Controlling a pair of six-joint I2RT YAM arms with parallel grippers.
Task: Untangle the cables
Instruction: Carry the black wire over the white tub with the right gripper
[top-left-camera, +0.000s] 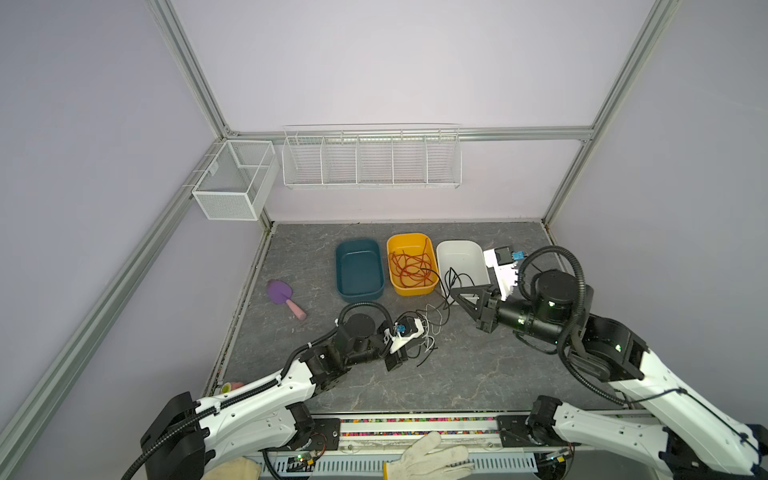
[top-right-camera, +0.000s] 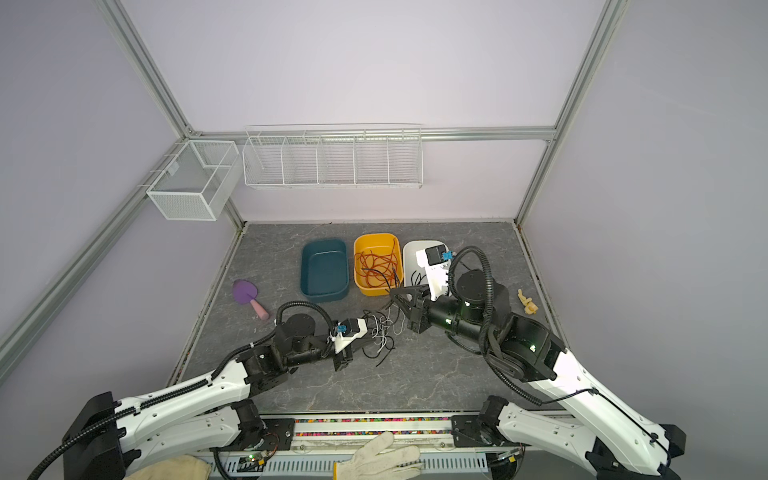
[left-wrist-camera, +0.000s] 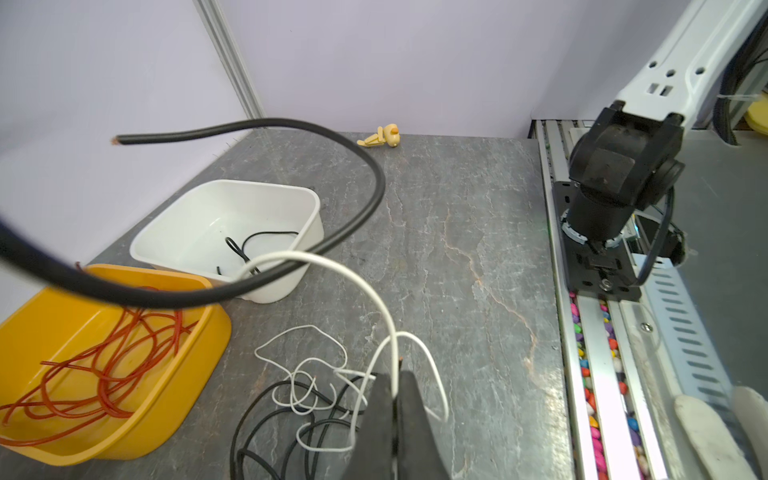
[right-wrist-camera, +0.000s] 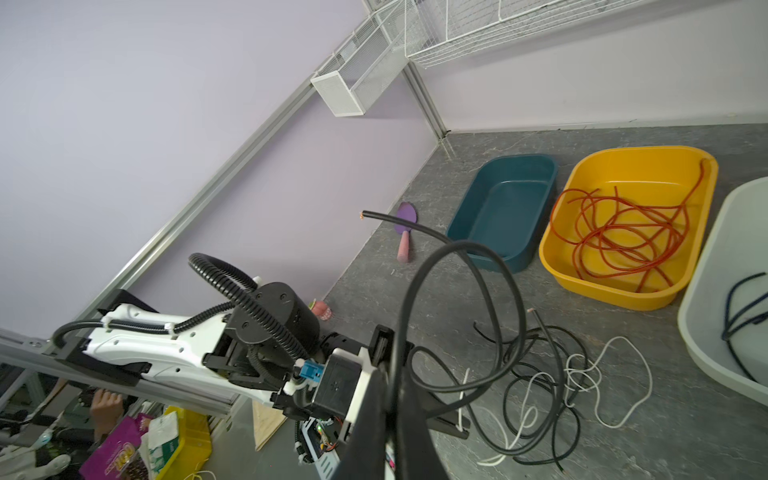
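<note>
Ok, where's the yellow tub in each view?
In both top views: yellow tub, middle of the three-tub row at the far side.
Left wrist: the tub sits next to the white tub.
Right wrist: the tub sits between teal tub and white tub.
Shared landmark: red-orange cables coiled inside it.

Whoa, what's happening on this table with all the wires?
Two robot arms are working on a tangle of black and white cables on the table. The left gripper is shut on a white cable. The right gripper is shut on a black cable, which loops up above the table. Red cables sit in the yellow tub, and a second black cable is in the white tub. The teal tub is empty.
</note>
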